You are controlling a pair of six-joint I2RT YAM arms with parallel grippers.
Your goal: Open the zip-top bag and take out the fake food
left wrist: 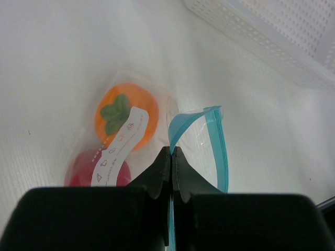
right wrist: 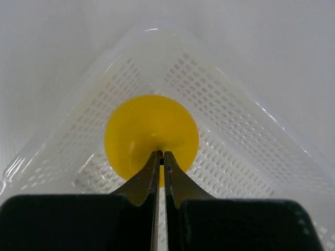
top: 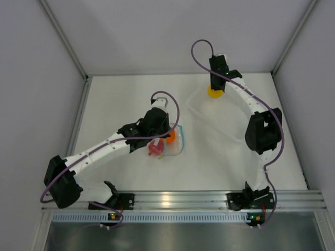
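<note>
Left gripper (left wrist: 171, 152) pinching zip-top bag (left wrist: 220, 146), label (left wrist: 118, 148) — illegible icons

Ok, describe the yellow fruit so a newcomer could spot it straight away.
On the far right of the table, find the clear perforated tray. At its far corner, pinched in the right gripper, is the yellow fruit. It is the only yellow one; the red fruit and the orange fruit are in the bag.

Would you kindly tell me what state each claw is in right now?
Left claw: closed on the blue zip strip of the zip-top bag.
Right claw: closed, tips at the yellow toy fruit; a grip cannot be told.
</note>
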